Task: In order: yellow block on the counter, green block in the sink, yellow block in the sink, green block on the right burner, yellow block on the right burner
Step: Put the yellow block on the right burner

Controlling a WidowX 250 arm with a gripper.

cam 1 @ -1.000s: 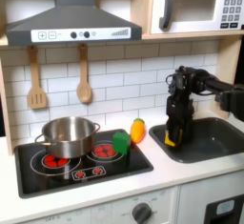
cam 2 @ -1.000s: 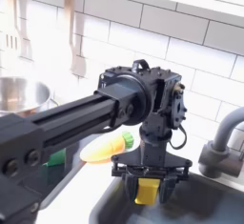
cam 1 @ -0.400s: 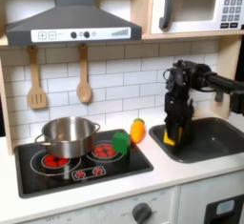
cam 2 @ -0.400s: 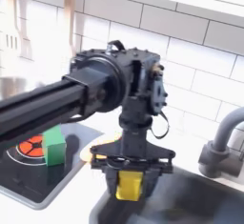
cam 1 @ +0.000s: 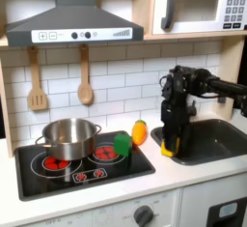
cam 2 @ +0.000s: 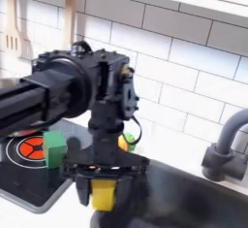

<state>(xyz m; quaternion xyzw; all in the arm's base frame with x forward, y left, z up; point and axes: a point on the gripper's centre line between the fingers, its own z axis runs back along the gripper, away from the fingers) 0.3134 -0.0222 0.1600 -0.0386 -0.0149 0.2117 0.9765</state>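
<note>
My gripper is shut on the yellow block and holds it low over the left rim of the dark sink, close to the pale counter. In the second exterior view the gripper points down, and the yellow block sits between its fingers at the sink's near-left edge. The green block rests on the black cooktop's right part, by the right burner. It also appears as the green block to the second exterior view's left of the arm.
A steel pot stands on the left burner. An orange-yellow toy with a green tip lies between cooktop and sink. The grey faucet rises at the sink's back. Wooden utensils hang on the tiled wall.
The arm has swung to the second exterior view's left, carrying the yellow block along the sink's left rim. The green block stayed put.
</note>
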